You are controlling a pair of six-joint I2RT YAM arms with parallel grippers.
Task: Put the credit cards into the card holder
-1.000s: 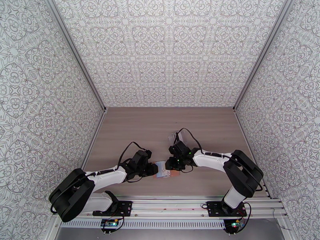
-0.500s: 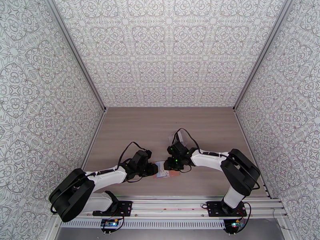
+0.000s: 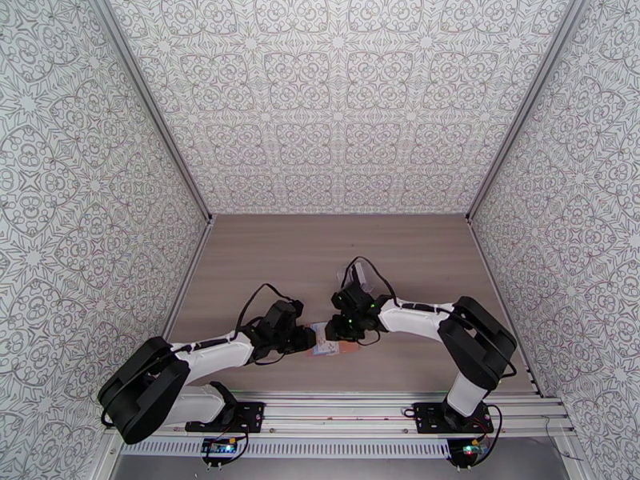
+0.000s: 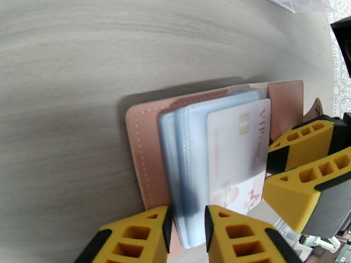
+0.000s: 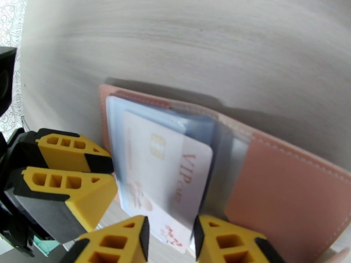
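The pinkish card holder [image 4: 145,145] lies open on the table, its blue-grey sleeves fanned out. A white credit card [image 4: 237,150] with a gold chip and "VIP" lettering sits partly inside a translucent sleeve. My left gripper [image 4: 186,213] is shut on the edge of the sleeves. My right gripper [image 5: 171,224] is shut on the protruding end of the white card [image 5: 166,172], above the holder's pink flap [image 5: 281,185]. From above, both grippers [image 3: 312,339] [image 3: 340,336] meet over the holder [image 3: 326,346]. Other cards are out of view.
A rigid clear plastic box [image 3: 358,274] lies just beyond the right wrist, its corner also at the top right of the left wrist view [image 4: 302,1]. Patterned walls [image 3: 80,234] enclose the wooden table [image 3: 272,258] on three sides.
The right arm has shifted slightly to the left, carrying the white card towards the holder. The left arm has stayed put.
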